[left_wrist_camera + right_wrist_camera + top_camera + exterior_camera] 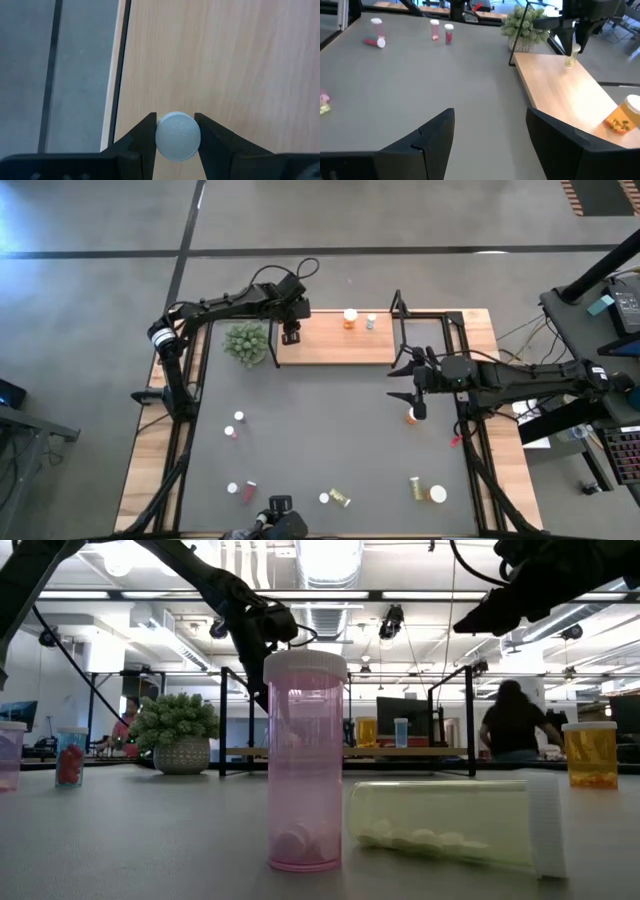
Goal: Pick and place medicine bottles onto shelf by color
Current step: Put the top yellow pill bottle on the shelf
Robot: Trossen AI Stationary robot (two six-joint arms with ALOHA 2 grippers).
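I see the left arm stretched toward the upper centre of the high view, its left gripper point(291, 333) pointing down, fingers point(142, 137) clamped on a small bottle point(177, 136). The right arm reaches in from the right edge; the right gripper point(410, 385) hangs spread, empty.

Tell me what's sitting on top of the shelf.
On the shelf: an orange bottle, a small pale bottle, and near the plant end, a yellow-green bottle held by the left gripper. Its base contact is hidden.
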